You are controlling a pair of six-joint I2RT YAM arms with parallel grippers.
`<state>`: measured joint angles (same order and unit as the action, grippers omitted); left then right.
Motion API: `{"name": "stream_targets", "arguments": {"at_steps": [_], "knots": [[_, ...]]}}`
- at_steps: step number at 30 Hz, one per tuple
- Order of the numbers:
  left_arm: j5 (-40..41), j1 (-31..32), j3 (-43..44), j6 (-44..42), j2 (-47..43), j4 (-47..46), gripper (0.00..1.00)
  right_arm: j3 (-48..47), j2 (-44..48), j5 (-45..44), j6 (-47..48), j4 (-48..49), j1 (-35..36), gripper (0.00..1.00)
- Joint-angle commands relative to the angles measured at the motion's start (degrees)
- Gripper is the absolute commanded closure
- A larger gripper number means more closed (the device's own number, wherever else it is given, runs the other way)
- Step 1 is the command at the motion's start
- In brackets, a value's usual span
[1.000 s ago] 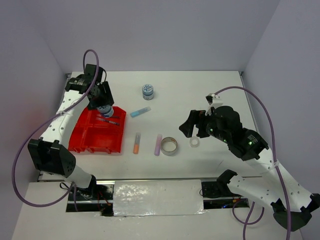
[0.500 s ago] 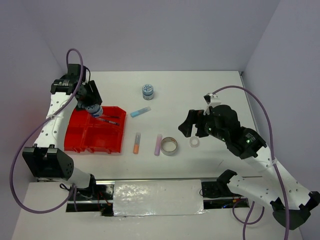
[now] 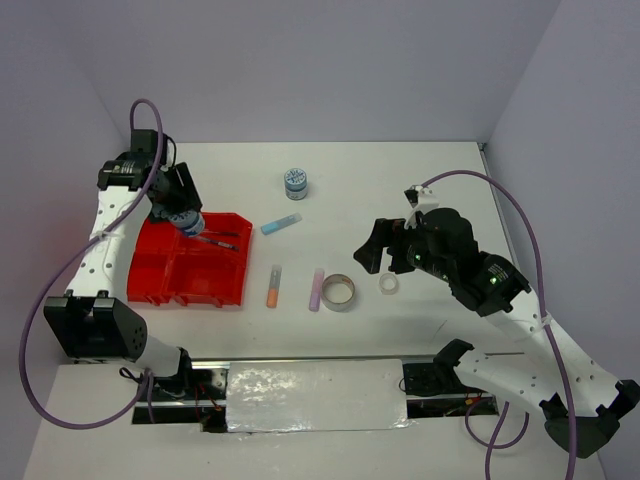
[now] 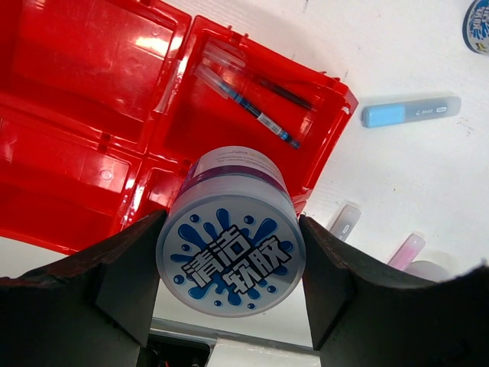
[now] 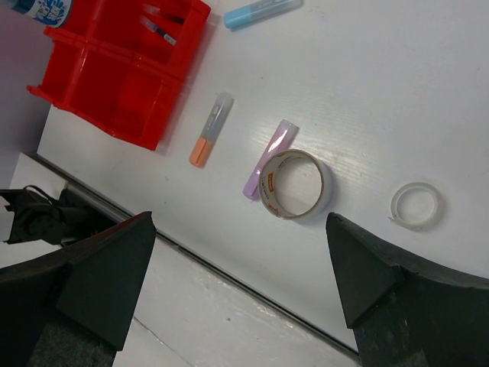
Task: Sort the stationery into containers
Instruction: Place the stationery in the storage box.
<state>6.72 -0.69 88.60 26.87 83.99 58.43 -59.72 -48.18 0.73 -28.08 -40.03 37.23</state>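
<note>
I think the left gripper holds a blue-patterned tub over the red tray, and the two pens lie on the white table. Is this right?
Not quite: the left gripper holds the tub over the red tray, but the two pens lie inside a tray compartment. The left wrist view shows this.

Flat bright red plastic tray [image 3: 160, 285], four rectangular compartments, lying at the left of the white bench [image 3: 420, 190]. In its far-right compartment, two thin pens [image 4: 248, 112], side by side, slanted. Above the tray's far edge, round white tub with blue splash-print lid [image 4: 231, 256], clamped between the fingers of the left hand [image 4: 229, 264]. Second round blue-patterned tub [image 3: 295, 182] upright, well apart, farther back. Light-blue stubby stick [image 3: 281, 224] lying just right of the tray. Nearer, orange stubby stick [image 3: 272, 286], then lilac stubby stick [image 3: 316, 289] touching grey tape ring [image 3: 338, 292]. Clear tape ring [image 3: 389, 284] flat, near it on the right.
</note>
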Motion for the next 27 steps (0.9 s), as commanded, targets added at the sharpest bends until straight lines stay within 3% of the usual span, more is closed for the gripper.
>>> {"name": "stream_targets", "arguments": {"at_steps": [1,16,27], "knots": [[-0.4,-0.6,0.4,-1.2,-2.3,-1.1,1.00,-1.7,0.2,0.3,0.0,2.5,-0.3,0.00],[-0.4,-4.4,1.6,-0.1,-2.4,-0.5,1.00,-2.1,-0.4,0.7,0.8,2.7,-0.3,0.00],[1.2,-19.8,10.1,4.4,5.5,-1.9,1.00,-1.3,-0.9,2.1,2.5,3.7,-0.2,0.00]]}}
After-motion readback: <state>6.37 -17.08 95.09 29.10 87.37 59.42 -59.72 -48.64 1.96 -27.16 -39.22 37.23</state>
